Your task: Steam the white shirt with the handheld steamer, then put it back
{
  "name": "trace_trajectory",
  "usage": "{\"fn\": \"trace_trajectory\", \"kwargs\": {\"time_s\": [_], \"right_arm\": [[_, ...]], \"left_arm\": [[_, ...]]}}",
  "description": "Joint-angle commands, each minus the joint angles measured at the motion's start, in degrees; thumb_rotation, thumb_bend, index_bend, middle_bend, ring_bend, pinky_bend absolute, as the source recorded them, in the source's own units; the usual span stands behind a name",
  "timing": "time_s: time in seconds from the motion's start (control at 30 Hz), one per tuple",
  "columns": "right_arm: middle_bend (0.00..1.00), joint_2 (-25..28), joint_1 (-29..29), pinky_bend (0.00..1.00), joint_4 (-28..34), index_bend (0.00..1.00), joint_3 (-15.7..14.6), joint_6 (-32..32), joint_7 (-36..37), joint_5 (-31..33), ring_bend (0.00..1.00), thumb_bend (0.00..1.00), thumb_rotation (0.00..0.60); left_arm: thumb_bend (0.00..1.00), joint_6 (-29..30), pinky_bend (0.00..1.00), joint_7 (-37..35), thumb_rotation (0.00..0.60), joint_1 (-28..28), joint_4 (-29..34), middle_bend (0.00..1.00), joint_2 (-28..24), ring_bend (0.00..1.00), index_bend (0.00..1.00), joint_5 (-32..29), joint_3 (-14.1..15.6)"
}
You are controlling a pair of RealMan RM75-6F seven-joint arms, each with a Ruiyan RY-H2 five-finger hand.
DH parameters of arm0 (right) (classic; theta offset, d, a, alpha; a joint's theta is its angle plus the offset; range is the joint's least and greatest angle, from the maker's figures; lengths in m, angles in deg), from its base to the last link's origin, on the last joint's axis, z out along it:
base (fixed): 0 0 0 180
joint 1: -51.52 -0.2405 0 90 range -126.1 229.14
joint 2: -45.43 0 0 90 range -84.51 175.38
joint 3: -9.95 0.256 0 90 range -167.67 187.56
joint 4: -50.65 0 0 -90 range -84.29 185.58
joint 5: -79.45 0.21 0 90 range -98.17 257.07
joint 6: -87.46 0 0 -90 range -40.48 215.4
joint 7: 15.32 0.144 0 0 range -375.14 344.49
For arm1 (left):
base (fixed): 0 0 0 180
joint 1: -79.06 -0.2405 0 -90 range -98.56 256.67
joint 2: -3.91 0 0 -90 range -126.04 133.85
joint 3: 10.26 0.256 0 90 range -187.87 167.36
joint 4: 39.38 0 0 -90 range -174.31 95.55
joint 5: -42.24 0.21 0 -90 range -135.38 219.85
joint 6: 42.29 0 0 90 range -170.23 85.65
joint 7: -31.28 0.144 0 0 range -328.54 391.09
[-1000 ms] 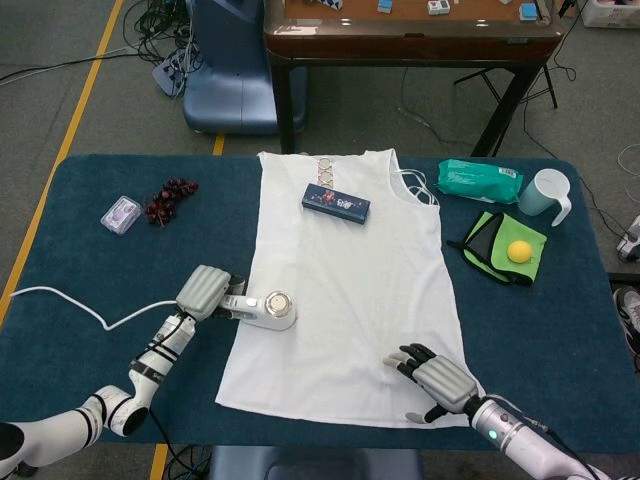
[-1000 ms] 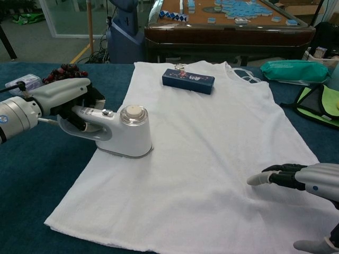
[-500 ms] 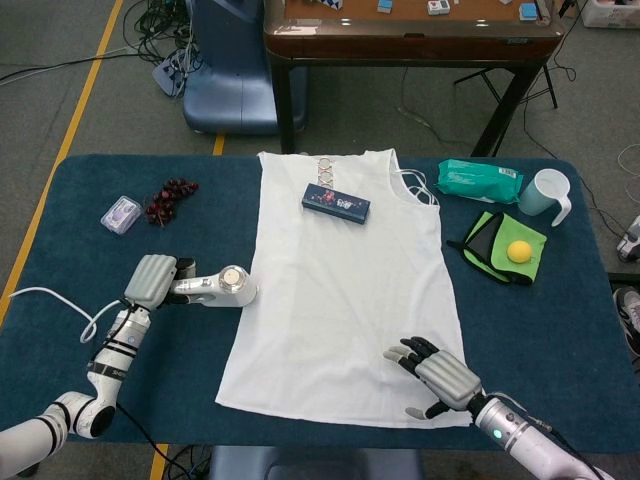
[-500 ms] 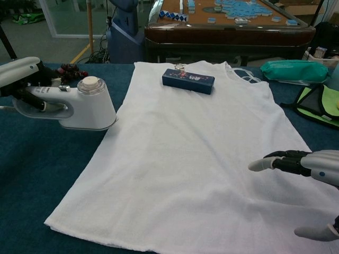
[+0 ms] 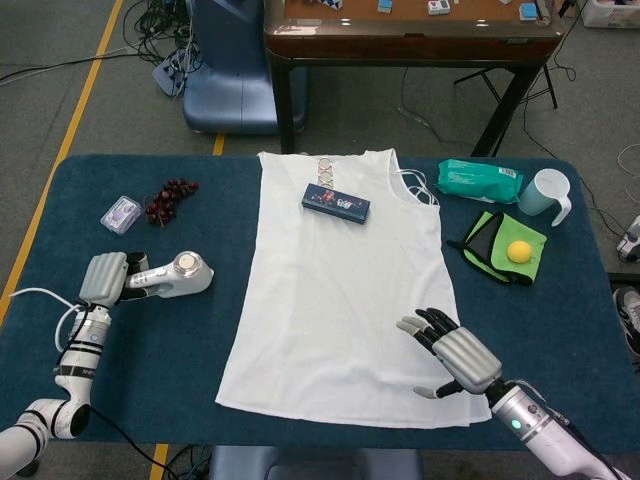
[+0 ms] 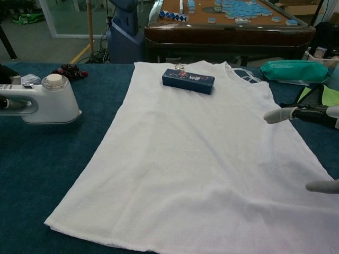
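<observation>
The white shirt (image 5: 345, 290) lies flat along the middle of the blue table (image 5: 550, 330), also filling the chest view as shirt (image 6: 201, 153). My left hand (image 5: 103, 279) grips the handle of the white handheld steamer (image 5: 180, 275), which sits left of the shirt and off it; in the chest view the steamer (image 6: 47, 100) shows at the left edge, its handle cut off. My right hand (image 5: 460, 355) hovers open over the shirt's lower right corner; only its fingertips (image 6: 275, 115) show in the chest view.
A dark blue box (image 5: 336, 203) lies on the shirt's collar end. Grapes (image 5: 168, 200) and a small clear box (image 5: 121, 214) sit at the far left. A teal pack (image 5: 478, 180), cup (image 5: 547, 193) and green cloth with a yellow ball (image 5: 519, 251) are at right. The steamer's white cord (image 5: 30, 296) trails left.
My left hand has carried the steamer leftward off the shirt's edge onto the bare table side. My right hand has lifted and shifted slightly right.
</observation>
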Motion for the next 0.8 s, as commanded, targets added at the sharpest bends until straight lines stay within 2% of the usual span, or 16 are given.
{"fn": "trace_trajectory", "kwargs": {"time_s": [0.03, 0.2, 0.33, 0.43, 0.67, 0.8], "right_arm": [[0.12, 0.72, 0.20, 0.00, 0.42, 0.08, 0.95, -0.97, -0.08, 0.48, 0.01, 0.12, 0.459], [0.12, 2.22, 0.52, 0.00, 1.46, 0.08, 2.15, -2.45, -0.46, 0.74, 0.01, 0.12, 0.458], [0.12, 3.02, 0.93, 0.00, 1.97, 0.08, 2.51, -2.97, -0.48, 0.98, 0.01, 0.11, 0.456], [0.12, 3.16, 1.06, 0.00, 2.10, 0.08, 2.54, -2.95, -0.47, 0.84, 0.01, 0.11, 0.455], [0.12, 3.11, 1.28, 0.00, 1.64, 0.08, 2.68, -2.94, 0.47, 0.54, 0.01, 0.11, 0.454], [0.12, 3.24, 1.39, 0.00, 1.39, 0.08, 2.86, -3.24, 0.96, 0.22, 0.01, 0.11, 0.453]], "left_arm": [[0.21, -1.14, 0.67, -1.20, 0.600, -0.42, -2.30, 0.75, 1.60, 0.61, 0.66, -0.48, 0.01], [0.21, -1.44, 0.67, -2.20, 0.600, -0.42, -5.66, 0.73, 3.79, 0.59, 0.64, 0.10, 0.18], [0.21, -0.57, 0.66, -2.87, 0.600, -0.55, -7.05, 0.67, 4.73, 0.53, 0.52, 1.14, 0.37], [0.20, 0.01, 0.61, -2.65, 0.600, -0.69, -7.24, 0.51, 4.82, 0.41, 0.37, 1.69, 0.45], [0.17, -0.58, 0.35, 0.45, 0.600, -1.40, -4.11, 0.15, 3.28, 0.09, 0.04, 1.21, 0.43], [0.16, -1.66, 0.29, 3.53, 0.562, -1.94, -0.09, 0.08, 1.16, 0.03, 0.00, 0.25, 0.41]]}}
